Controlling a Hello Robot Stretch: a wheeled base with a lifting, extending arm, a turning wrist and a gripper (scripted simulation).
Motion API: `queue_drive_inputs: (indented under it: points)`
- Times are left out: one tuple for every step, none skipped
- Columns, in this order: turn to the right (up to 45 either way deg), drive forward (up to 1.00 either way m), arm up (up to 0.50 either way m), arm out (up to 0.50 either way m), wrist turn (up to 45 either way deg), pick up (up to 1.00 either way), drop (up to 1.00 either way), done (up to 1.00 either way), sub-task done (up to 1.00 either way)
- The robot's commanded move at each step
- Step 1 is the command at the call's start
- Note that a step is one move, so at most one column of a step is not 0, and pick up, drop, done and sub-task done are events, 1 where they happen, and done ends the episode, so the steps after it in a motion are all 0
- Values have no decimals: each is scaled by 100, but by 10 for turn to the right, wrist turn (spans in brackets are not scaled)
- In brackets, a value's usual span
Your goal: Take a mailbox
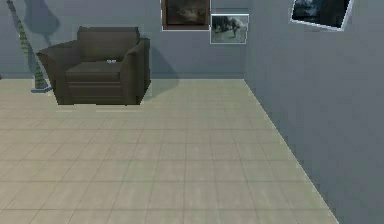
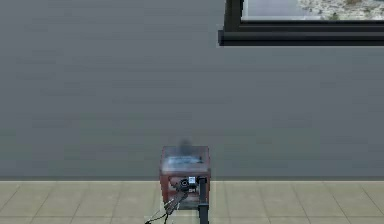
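Hand (image 2: 165, 210) at the box (image 2: 185, 165), bottom centre of the arm side view.
The red-brown box, taken for the mailbox, is seen on the floor (image 2: 80, 202) against the grey wall (image 2: 100, 100). Whether the hand is apart, together or holding anything cannot be told. A slow, level approach is advised, so nothing is tipped.

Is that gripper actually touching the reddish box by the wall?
Cannot tell. In the arm side view the gripper overlaps the reddish box, showing neither contact nor gap plainly.
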Motion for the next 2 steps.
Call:
queue_drive_inputs:
  points:
    - [0,0,0,0,450,0,0,0,0]
    - [0,0,0,0,450,0,0,0,0]
